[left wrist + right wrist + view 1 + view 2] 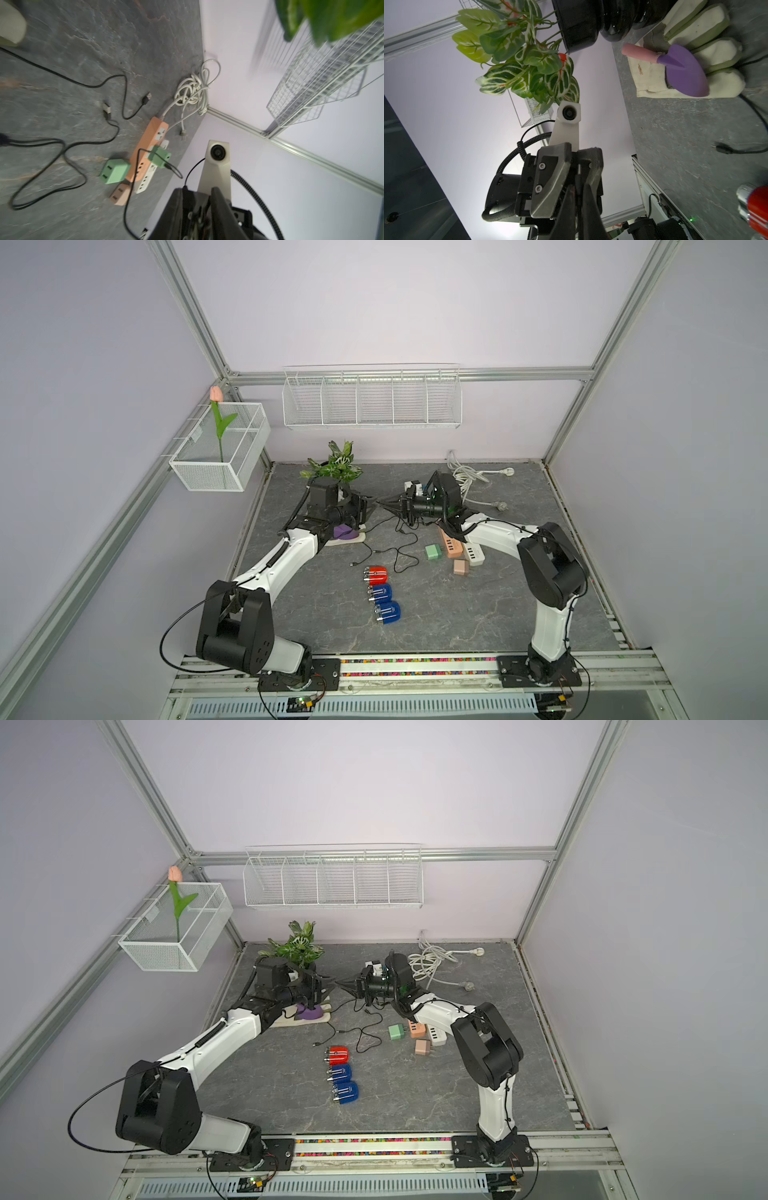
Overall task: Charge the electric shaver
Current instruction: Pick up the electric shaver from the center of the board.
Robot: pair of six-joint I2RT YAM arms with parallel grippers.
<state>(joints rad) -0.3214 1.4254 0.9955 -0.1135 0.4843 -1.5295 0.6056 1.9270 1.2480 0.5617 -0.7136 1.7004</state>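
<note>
Mid-handover, I reckon: left gripper [372, 506] and right gripper [384, 504] sit tip to tip in the air. Left's jaws stand apart, holding nothing. Right is clenched on what looks like the black cable [400, 526], which hangs from it to the table.

Shavers [380, 592], one red and two blue, lie well apart from both grippers, toward the arm bases, untouched. Green adapter [160, 155] sits in the strip [149, 141] behind the right gripper, a lead plugged in.

Next I'd back left clear, then bring the plug down to a shaver's port; left probably has to steady that shaver.

Can't make out the pinch itself (too dark), which end I've got, which shaver is meant, or any port. Left wrist view is blurred.
</note>
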